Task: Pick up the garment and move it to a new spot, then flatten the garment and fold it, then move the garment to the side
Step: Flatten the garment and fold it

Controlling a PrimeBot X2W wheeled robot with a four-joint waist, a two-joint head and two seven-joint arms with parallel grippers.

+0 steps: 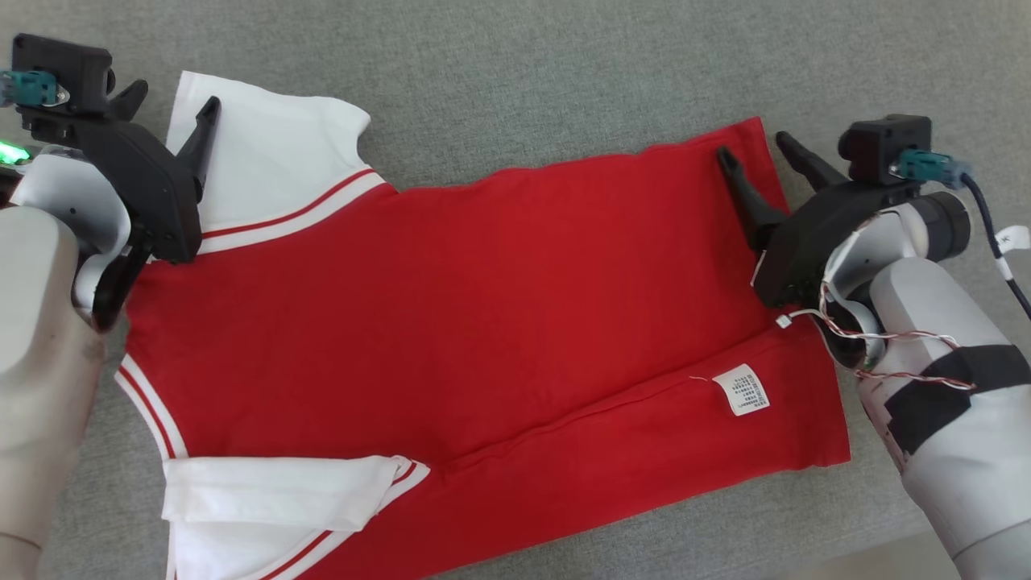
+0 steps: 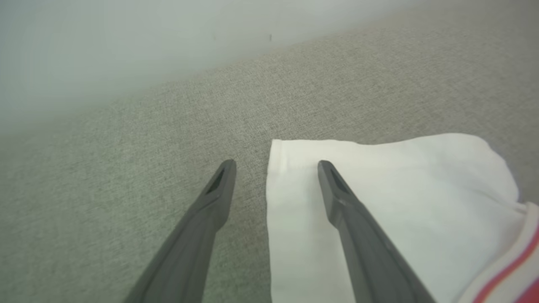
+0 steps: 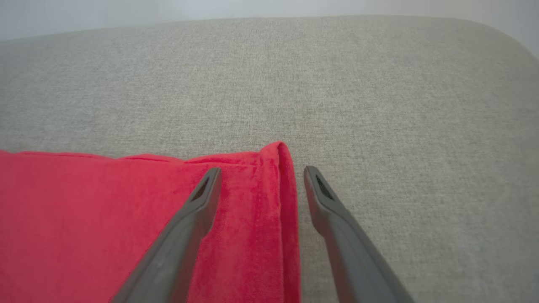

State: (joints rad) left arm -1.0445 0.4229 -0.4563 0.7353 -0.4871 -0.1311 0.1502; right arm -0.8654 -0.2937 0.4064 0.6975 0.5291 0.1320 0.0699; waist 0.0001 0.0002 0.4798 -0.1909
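The garment (image 1: 483,322) is a red shirt with white, red-striped sleeves, lying spread on the grey fabric surface with its near long edge folded over and a white label showing. My left gripper (image 1: 175,97) is open above the far white sleeve (image 2: 379,198); one finger is over the sleeve's edge, the other over bare surface. My right gripper (image 1: 753,147) is open at the far hem corner (image 3: 269,176), its fingers straddling the hem edge. Neither gripper holds anything.
The grey fabric surface (image 1: 564,64) stretches beyond the shirt on the far side. Its rounded corner (image 3: 501,33) shows in the right wrist view. A pale wall (image 2: 126,42) lies past the surface's far edge.
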